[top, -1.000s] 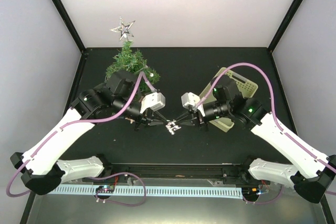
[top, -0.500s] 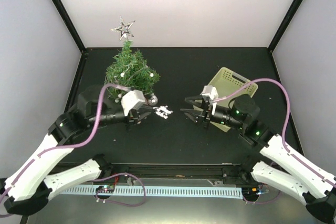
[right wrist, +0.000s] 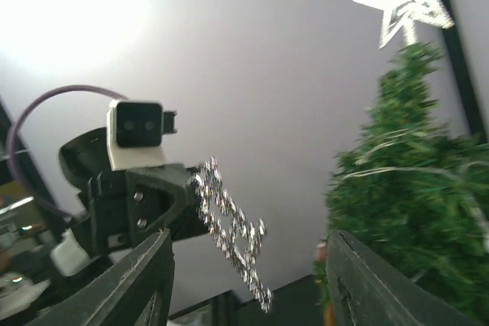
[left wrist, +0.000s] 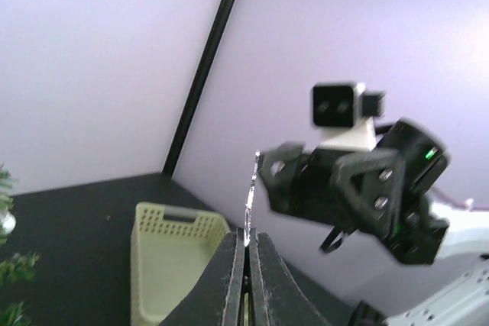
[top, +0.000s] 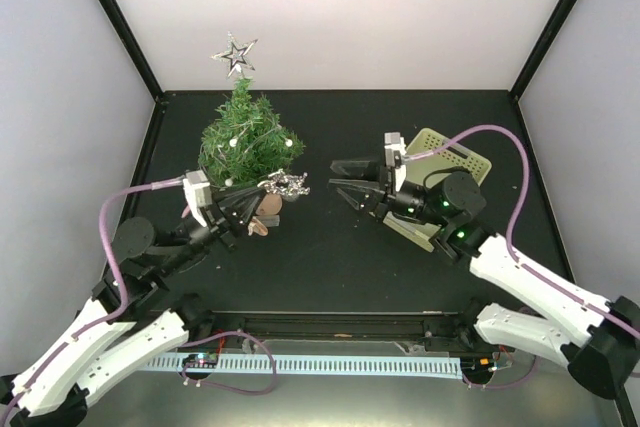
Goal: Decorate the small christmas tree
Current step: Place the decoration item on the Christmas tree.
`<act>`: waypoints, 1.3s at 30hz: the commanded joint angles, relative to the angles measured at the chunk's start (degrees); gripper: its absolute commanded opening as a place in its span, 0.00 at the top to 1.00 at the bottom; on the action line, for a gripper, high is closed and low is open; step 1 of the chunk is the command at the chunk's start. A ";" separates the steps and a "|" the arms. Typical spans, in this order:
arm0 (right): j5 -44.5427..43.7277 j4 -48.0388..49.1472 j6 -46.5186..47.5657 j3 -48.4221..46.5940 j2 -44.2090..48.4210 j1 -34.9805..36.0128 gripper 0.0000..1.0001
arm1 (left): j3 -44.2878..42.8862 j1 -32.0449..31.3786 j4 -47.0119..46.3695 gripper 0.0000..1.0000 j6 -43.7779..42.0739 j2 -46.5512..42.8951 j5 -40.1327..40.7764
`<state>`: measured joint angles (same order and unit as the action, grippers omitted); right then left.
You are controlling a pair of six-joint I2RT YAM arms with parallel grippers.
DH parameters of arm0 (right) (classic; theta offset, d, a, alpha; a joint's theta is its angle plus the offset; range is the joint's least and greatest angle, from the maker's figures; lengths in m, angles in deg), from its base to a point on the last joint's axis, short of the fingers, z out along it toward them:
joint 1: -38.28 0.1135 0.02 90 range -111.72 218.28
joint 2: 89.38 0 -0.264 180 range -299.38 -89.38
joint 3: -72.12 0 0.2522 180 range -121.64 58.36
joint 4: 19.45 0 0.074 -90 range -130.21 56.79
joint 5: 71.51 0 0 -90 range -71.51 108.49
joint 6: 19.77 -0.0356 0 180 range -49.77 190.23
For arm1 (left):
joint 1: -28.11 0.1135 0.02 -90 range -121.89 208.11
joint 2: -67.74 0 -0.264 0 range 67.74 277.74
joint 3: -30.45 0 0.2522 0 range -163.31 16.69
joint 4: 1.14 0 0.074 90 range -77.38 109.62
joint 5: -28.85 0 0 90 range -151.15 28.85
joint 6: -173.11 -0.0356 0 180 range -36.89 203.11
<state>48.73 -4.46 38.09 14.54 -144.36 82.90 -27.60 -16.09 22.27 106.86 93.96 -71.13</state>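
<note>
- Two risks stand out. First, the left hand [top: 266,193] is pinched tight on a silver glitter snowflake [top: 289,184] and appears to grip only one thin edge. A brush against the needles could twist it loose before it catches on a branch.
- Second, that hand sits close in front of the tree [top: 244,137]. The tree looks light, and a push there could tip it.
- Right hand [top: 338,176] hovers spread wide and empty in front of the pale basket [top: 462,155], so it cannot steady the tree.
- Tree stands upright at the back left of the dark surface [top: 330,257]. It is dark green and conical, with a silver star [top: 236,53] on top and white beads [top: 232,143] among the branches.
</note>
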 commanded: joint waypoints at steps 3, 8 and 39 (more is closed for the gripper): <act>13.30 15.35 -11.49 -1.40 -6.87 0.20 0.44 | -0.33 0.43 -11.49 0.98 6.33 -2.29 1.26; 16.71 19.32 -13.02 -2.80 -9.67 1.09 0.45 | 0.00 0.44 -13.89 0.98 7.61 -1.96 -0.05; 15.59 12.81 -10.32 -8.00 -13.88 2.31 0.97 | 2.38 0.43 -17.38 0.98 10.33 -0.90 -2.96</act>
<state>64.09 8.53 26.66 7.29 -157.91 84.89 -25.44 -16.09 7.12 116.45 92.99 -73.36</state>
